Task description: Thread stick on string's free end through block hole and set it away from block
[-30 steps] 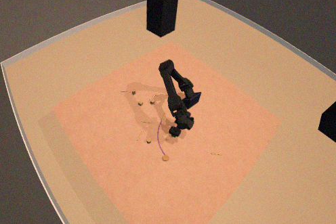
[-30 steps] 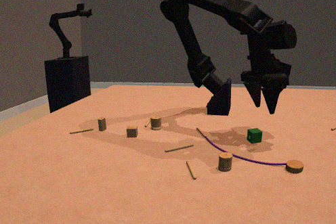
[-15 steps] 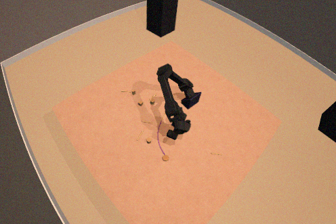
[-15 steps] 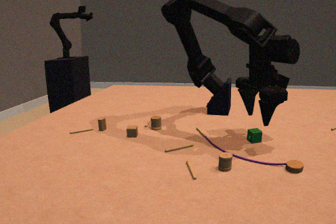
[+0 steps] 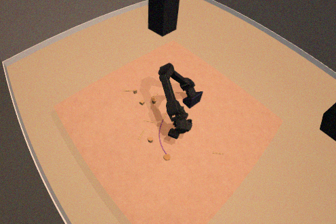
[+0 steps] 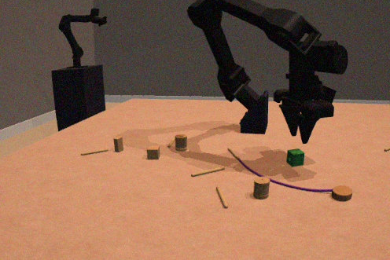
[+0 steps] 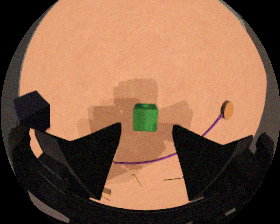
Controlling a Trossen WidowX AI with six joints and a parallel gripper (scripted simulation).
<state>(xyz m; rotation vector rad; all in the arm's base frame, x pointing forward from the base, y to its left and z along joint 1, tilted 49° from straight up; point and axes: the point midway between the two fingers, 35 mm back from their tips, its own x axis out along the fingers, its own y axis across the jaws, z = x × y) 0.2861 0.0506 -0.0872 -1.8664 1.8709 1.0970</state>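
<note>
Pickup step not begun: tool (image 6: 304,132) half-spread, pinching nothing, hung above green block (image 6: 295,157); stringed stick (image 6: 233,153) lies apart on tabletop (image 6: 118,214), so realignment over it is needed.

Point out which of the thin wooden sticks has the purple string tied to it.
The stick lying left of the green block; the purple string runs from its end to the round button.

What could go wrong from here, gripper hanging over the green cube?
1. The black parallel-jaw gripper hangs half-open and holding nothing above the small green cube, not the thin wooden stick ending the purple string; it may grab the wrong thing.
2. Descending, its fingers could knock the cube.
3. Loose sticks like one nearby invite confusion.
</note>
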